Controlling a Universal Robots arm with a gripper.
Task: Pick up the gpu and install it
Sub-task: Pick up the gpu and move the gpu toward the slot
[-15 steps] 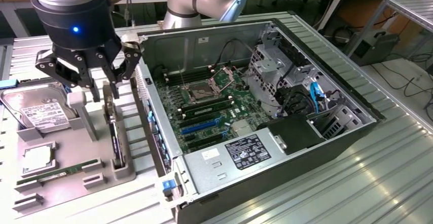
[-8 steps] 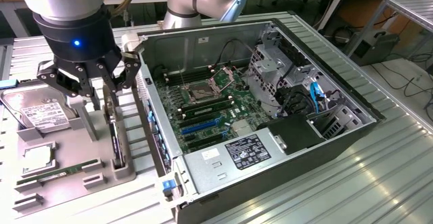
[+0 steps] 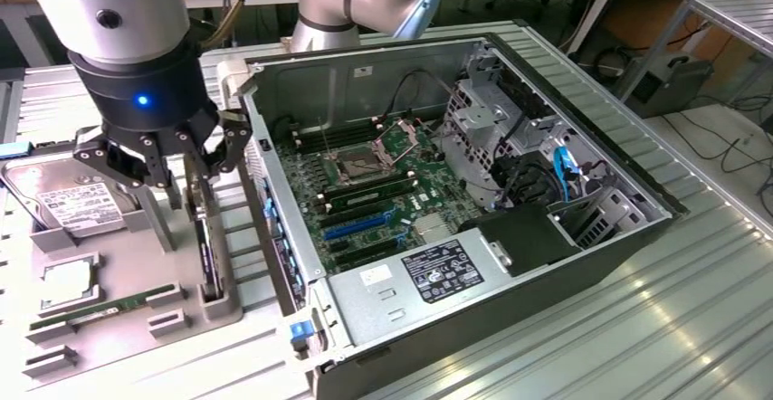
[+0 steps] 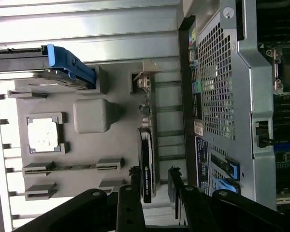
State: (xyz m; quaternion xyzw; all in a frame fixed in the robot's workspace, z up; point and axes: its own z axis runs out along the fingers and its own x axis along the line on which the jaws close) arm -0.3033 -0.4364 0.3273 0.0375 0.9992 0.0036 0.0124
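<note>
The gpu (image 3: 208,260) stands on its long edge in a slot of the grey holder tray (image 3: 121,337), to the exterior view's left of the open computer case (image 3: 483,192). In the wrist view the gpu (image 4: 147,150) is a thin dark card with its silver bracket at the far end. My gripper (image 3: 194,187) hangs low over the card's upper end, open. Its fingertips (image 4: 134,174) stand on either side of the card's near end without touching it, the gripper (image 4: 153,174) straddling it.
On the tray lie a silver hard drive (image 3: 67,201) with a white label, a processor (image 3: 67,278) and a narrow green memory stick (image 3: 97,314). The case's perforated rear wall (image 4: 217,77) rises close beside the card. The motherboard (image 3: 375,192) lies exposed inside.
</note>
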